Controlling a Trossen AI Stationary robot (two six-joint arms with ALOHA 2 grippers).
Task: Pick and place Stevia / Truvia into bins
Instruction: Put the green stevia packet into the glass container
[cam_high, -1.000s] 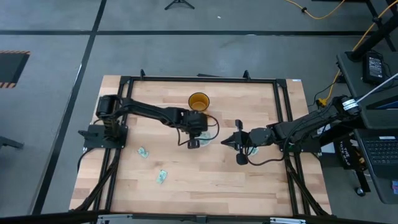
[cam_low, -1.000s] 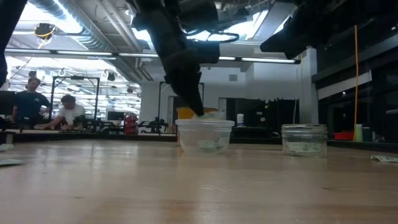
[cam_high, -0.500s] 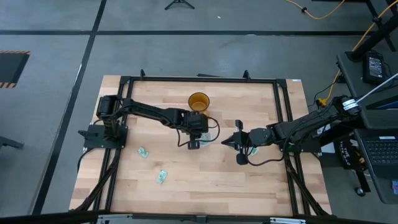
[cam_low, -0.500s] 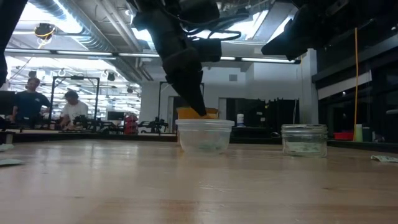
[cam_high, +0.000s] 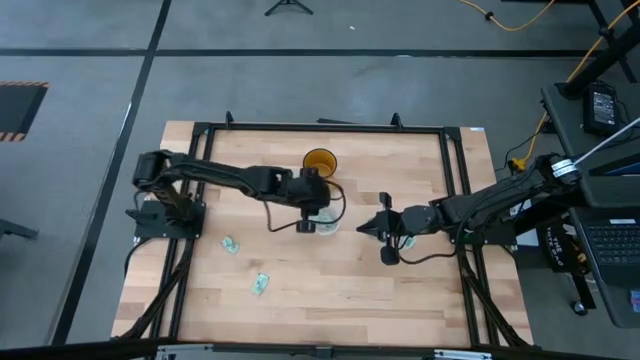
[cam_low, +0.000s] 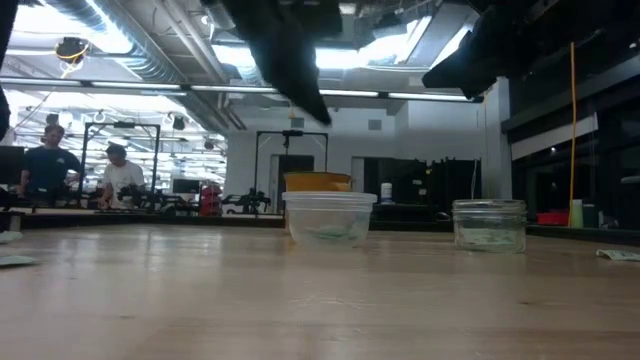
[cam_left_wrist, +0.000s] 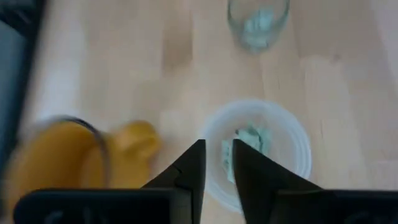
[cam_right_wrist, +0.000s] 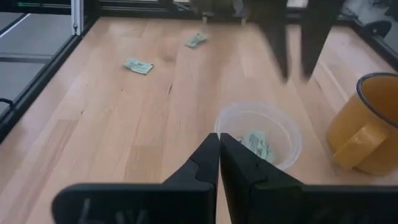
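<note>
While above clear cup (cam_left_wrist: 258, 146), left hand (cam_left_wrist: 217, 163) parted, empty, packets (cam_left_wrist: 249, 140) inside.

- Wooden table (cam_high: 330, 285), light plank top within a black frame.
- Clear plastic cup (cam_high: 323, 222) stood near the centre.
- Amber handled cup (cam_high: 320, 161) stood behind it.
- Glass jar (cam_low: 489, 225) stood to the right.
- Two loose packets (cam_high: 229, 244) (cam_high: 260, 285) lay at front left.

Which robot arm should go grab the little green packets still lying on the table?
Probably the left. The two loose packets lie on the left arm's side of the table, and the left gripper, above the clear cup, is empty. The right gripper hovers shut farther away.
</note>
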